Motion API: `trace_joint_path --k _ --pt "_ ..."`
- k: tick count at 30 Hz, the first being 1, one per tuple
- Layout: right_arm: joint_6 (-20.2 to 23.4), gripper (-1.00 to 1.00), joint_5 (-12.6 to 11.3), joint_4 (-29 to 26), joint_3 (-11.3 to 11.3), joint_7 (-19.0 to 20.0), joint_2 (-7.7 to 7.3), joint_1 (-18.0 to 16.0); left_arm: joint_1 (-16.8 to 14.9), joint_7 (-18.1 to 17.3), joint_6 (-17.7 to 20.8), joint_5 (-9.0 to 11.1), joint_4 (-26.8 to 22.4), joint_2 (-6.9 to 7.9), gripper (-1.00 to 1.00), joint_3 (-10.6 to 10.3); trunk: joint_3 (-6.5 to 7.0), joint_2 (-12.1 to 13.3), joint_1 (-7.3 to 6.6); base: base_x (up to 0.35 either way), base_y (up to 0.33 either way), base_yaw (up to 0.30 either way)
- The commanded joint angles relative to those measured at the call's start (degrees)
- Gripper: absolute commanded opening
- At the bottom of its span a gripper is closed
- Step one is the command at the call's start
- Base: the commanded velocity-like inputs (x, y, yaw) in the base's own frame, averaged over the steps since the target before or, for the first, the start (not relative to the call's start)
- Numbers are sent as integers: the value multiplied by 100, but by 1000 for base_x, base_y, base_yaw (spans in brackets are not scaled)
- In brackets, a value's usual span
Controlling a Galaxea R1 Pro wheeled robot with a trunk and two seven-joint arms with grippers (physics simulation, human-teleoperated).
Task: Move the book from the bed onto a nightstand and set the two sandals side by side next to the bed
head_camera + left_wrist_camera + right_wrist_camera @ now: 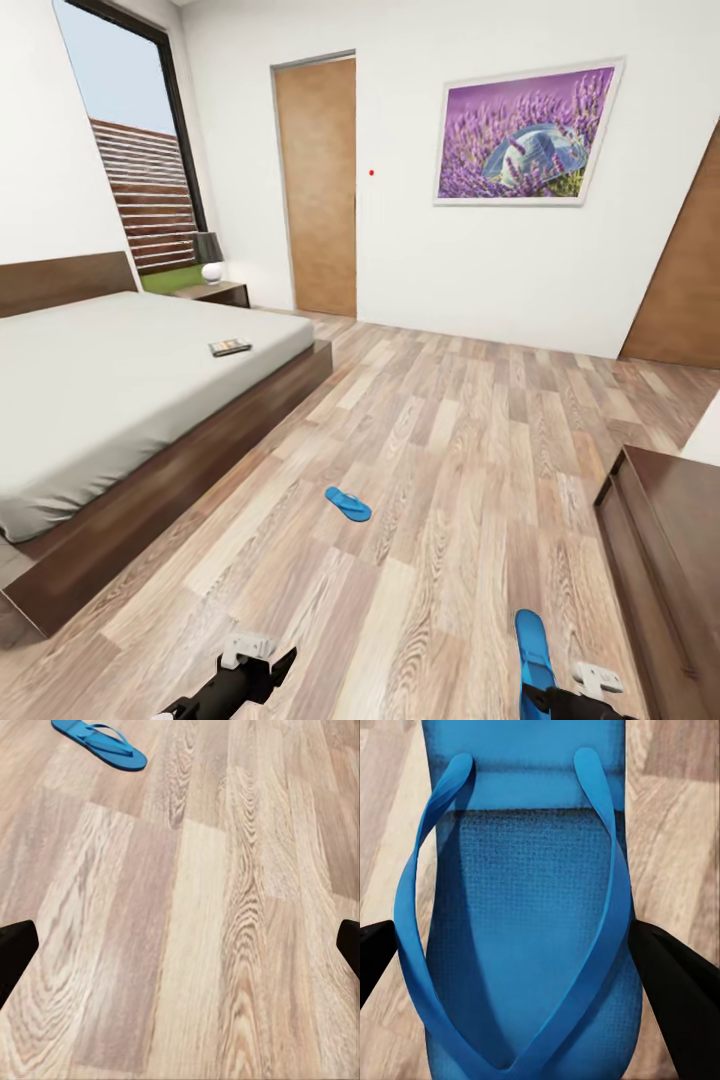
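The book (230,348) lies flat on the pale grey bed (110,390), near the mattress edge that faces the floor. A dark nightstand (218,293) stands by the far side of the headboard. One blue sandal (348,504) (99,742) lies on the plank floor a short way off the bed's foot. The second sandal (533,655) (525,907) sits between the fingers of my right gripper (562,697) (517,967), which is shut on its sides. My left gripper (252,668) (180,952) hangs open over bare floor, with nothing between its fingers.
A long dark low bench (668,560) runs along the right side. A lamp (209,258) stands on the nightstand. Wooden doors are set in the far wall (320,185) and at right (690,280). Wide plank floor lies between bed and bench.
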Motion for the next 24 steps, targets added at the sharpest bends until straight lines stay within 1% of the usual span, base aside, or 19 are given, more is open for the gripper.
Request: trace_joint_path --k 1,18,21,24 --pt "12 -100 -24 4 -10 25 0 -4 -2 -36 6 47 4 0 100 9 -5 -2 -1 0 0 -237" --pt "12 -100 -15 4 -10 25 0 -4 -2 -39 7 48 4 -1 100 1 -5 -2 -1 0 0 -257" --pt "12 -100 -15 4 -8 27 0 -4 -2 -37 7 46 2 -3 100 3 -5 -2 -1 0 0 -197" --pt "12 -100 -15 4 -8 30 2 -4 -2 -39 4 46 4 -1 100 2 -5 -2 -1 0 0 -76"
